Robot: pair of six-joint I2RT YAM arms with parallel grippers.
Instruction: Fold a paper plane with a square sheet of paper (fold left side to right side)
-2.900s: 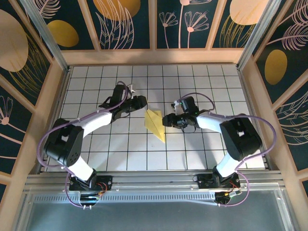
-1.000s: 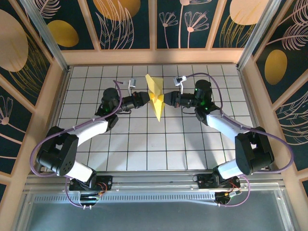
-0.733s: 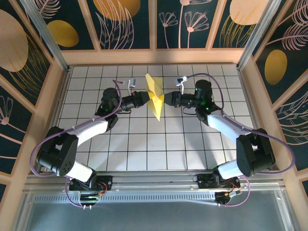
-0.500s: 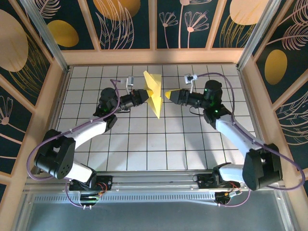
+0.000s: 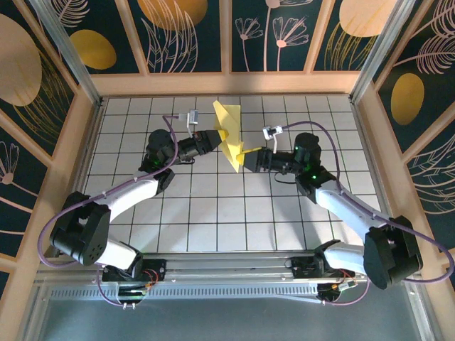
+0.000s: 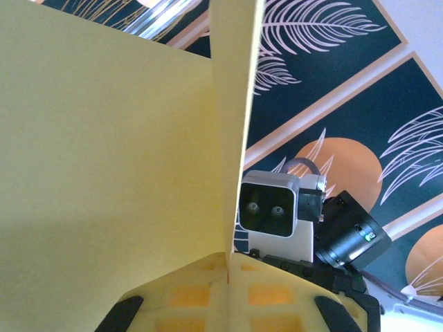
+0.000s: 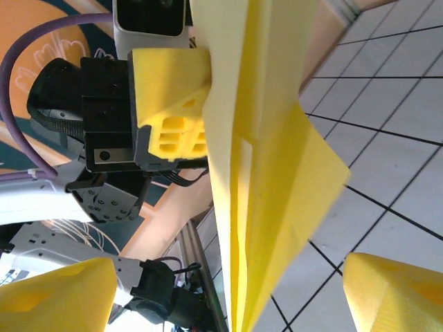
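Note:
The square sheet of paper is folded into a slim pointed yellow paper plane (image 5: 229, 135). It is held up in the air over the far middle of the table, standing on edge with its tip pointing toward the near edge. My left gripper (image 5: 215, 136) is shut on its left side. In the left wrist view the pads (image 6: 201, 294) pinch the paper plane (image 6: 118, 152) at its fold. My right gripper (image 5: 249, 158) is open beside the tip. In the right wrist view the paper plane (image 7: 266, 173) hangs between the spread fingers (image 7: 59, 297) without touching them.
The white grid table (image 5: 234, 220) lies below, bounded by wooden rails (image 5: 227, 83) and dark painted wall panels. Both arm bases stand at the near edge. The left gripper's yellow fingertips (image 7: 169, 104) face the right wrist camera across the paper.
My right gripper let go of the plane, opened, drew back to the right, then came in lower beside the tip. The left gripper rose, turned and shut on the plane.

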